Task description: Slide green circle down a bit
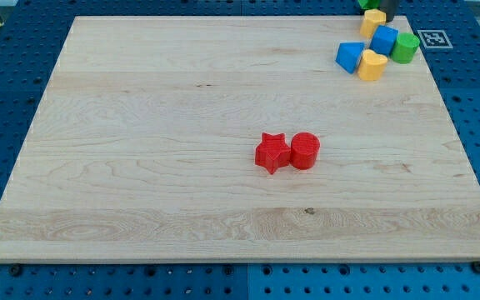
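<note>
The green circle [405,47] is a green cylinder at the view's top right, on the right edge of the wooden board [182,125]. It touches a blue block [383,39] on its left. My tip [387,17] shows as a dark rod end at the view's top edge, just above the blue block and right of a yellow block [373,21]. It stands up and to the left of the green circle, not touching it.
A blue triangle-like block [350,57] and a yellow block [372,65] lie left of the green circle. Another green block [367,3] is cut off by the top edge. A red star [271,152] and red cylinder [304,151] touch at the centre. A marker tag [431,38] sits right of the board.
</note>
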Available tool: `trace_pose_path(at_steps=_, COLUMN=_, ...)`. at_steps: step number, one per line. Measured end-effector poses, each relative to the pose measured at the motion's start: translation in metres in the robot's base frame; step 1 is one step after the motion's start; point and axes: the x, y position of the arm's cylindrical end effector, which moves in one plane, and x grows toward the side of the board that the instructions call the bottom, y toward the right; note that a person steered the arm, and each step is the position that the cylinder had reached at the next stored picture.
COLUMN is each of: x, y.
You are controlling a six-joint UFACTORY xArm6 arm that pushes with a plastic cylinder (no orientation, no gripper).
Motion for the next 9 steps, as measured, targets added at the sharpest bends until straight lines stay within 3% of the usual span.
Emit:
trace_pose_path(at_steps=2, x=0.026, y=-0.032)
trace_pose_path(at_steps=4, x=0.030, y=0.004)
trace_pose_path(at_steps=5, x=0.057, y=-0.005)
trace_pose_path(at_steps=8, x=0.079, y=-0.014)
trace_pose_path(at_steps=9, x=0.052, y=-0.009)
